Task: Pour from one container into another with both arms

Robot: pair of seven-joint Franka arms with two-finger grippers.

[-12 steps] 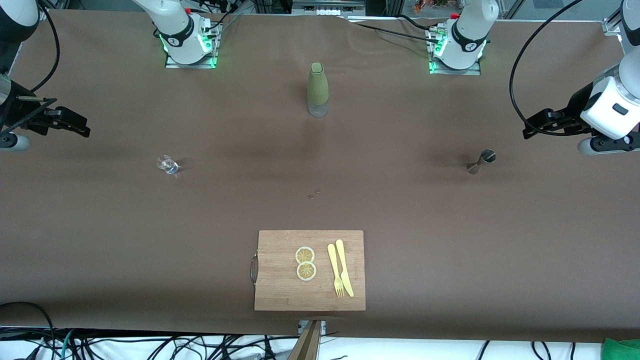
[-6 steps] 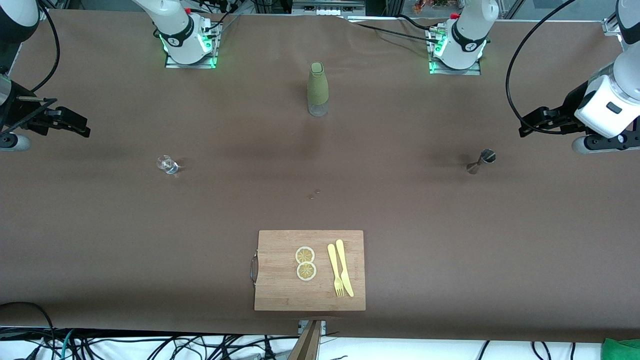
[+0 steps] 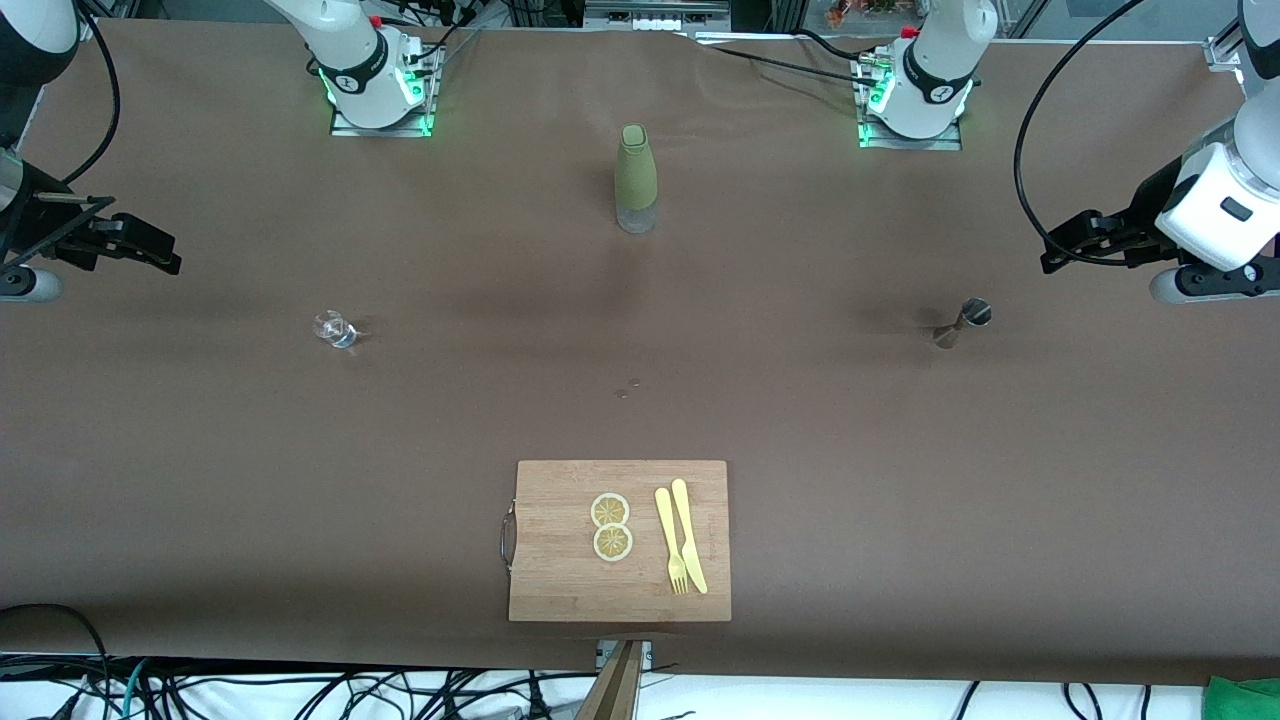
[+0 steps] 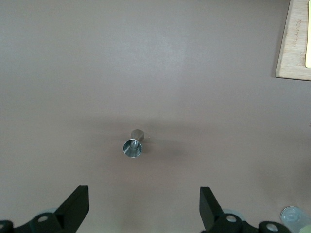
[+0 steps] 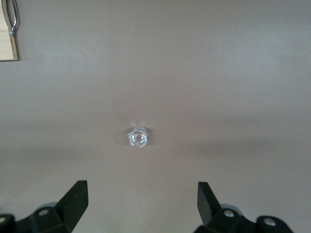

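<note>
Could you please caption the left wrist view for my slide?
Open left gripper over the brown table, small steel hourglass jigger standing ahead.

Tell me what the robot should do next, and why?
Probably the right gripper should come down around the little glass, and the left gripper around the jigger. Both have their jaws wide open and hold nothing, each hangs over its end of the table, and both the glass and the jigger stand untouched on the table.
</note>
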